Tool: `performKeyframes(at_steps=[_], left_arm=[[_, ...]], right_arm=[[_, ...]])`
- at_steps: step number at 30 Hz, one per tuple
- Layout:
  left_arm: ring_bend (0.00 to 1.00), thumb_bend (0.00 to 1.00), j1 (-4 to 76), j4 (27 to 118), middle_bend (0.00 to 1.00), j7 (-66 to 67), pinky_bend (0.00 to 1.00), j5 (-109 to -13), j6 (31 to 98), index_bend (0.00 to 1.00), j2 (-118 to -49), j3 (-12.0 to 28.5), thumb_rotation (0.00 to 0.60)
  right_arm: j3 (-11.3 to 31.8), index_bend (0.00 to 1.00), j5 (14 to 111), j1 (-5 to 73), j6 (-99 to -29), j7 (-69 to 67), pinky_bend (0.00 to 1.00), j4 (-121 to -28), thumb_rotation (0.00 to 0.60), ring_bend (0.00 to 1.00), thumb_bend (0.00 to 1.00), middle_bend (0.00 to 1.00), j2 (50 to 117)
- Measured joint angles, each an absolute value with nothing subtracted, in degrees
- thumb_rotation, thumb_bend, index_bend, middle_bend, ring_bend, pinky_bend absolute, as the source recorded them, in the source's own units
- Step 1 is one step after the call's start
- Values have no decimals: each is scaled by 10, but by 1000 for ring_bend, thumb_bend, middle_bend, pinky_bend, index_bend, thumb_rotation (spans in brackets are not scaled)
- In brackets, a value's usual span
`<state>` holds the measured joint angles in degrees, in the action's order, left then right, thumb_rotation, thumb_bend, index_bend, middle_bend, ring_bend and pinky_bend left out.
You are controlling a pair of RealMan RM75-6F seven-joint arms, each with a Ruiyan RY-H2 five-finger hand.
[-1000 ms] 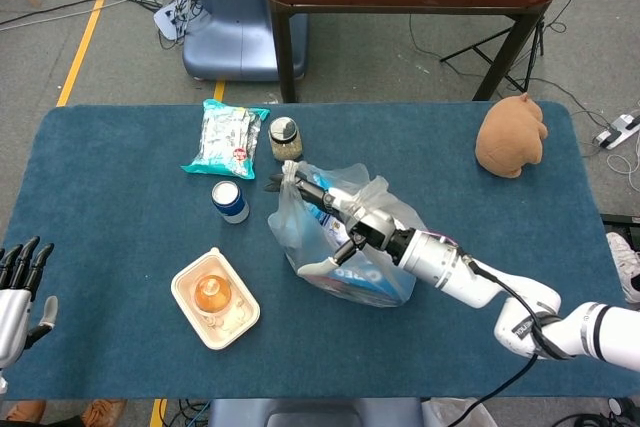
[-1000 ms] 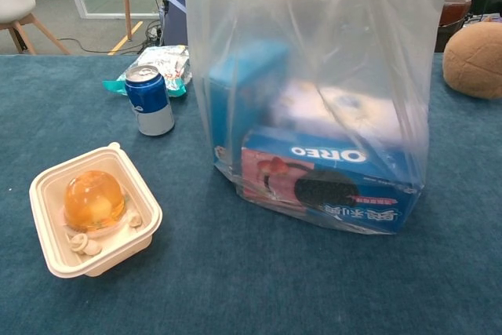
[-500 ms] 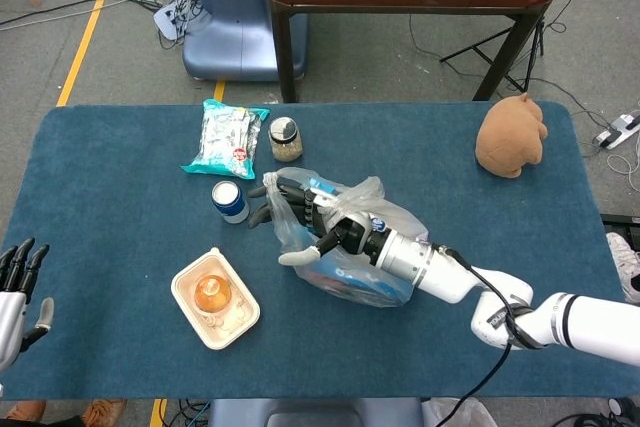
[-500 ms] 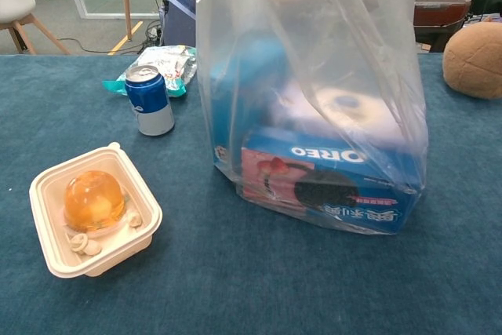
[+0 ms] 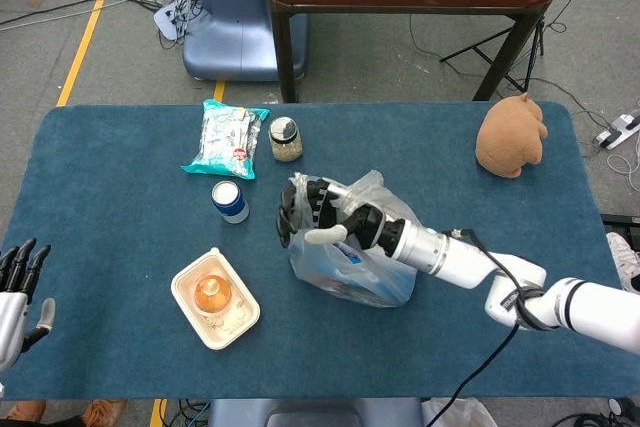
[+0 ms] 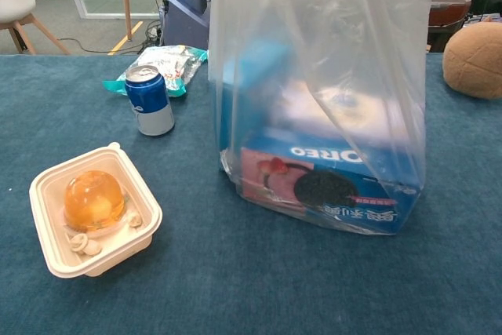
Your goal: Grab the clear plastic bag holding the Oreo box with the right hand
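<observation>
The clear plastic bag (image 5: 352, 265) stands upright in the middle of the blue table, bunched at its top. In the chest view the bag (image 6: 325, 76) fills the centre, and the blue Oreo box (image 6: 329, 190) lies flat at its bottom. My right hand (image 5: 322, 215) reaches in from the right and grips the gathered top of the bag, fingers curled round the plastic. The chest view does not show this hand. My left hand (image 5: 20, 287) hovers off the table's near left corner, fingers apart and holding nothing.
Left of the bag stand a blue can (image 5: 230, 201) and a takeaway tray (image 5: 214, 297) holding an orange dome. Behind them lie a snack packet (image 5: 227, 137) and a small jar (image 5: 285, 139). A brown plush toy (image 5: 511, 134) sits far right.
My right hand's fingers, spread over the bag's top half a second ago, have curled in around the gathered plastic. The bag's top is pulled up taller in the chest view.
</observation>
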<state>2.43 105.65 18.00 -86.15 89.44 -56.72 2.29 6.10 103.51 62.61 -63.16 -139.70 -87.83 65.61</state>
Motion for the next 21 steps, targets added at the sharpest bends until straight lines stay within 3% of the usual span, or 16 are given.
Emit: performKeyframes(at_steps=[3,5,8,12,21], left_arm=[[0,455,24,1057,0,182,0,-862,895,0,-568,23,600],[0,454,25,1058,0,183,0,-862,893,0,-568,23,600],[0,454,26,1059,0,185,0,-863,890,0,-569,23,600],[0,455,27,1059,0,188,0,-864,890,0,-572,23,600],[0,455,25,1057,0,187,0,-861,893,0,-572,24,600]], right_arm=[[41,625,1048,624,-666,-1434,731,-867,600,661,107,705,636],[34,702,1044,624,-666,-1438,801,-870,600,742,205,767,619],[32,808,1020,625,-643,-1429,878,-890,600,844,341,852,601],[43,873,966,633,-601,-1410,944,-939,600,924,444,912,559],[105,911,928,649,-587,-1405,981,-974,600,978,502,954,510]])
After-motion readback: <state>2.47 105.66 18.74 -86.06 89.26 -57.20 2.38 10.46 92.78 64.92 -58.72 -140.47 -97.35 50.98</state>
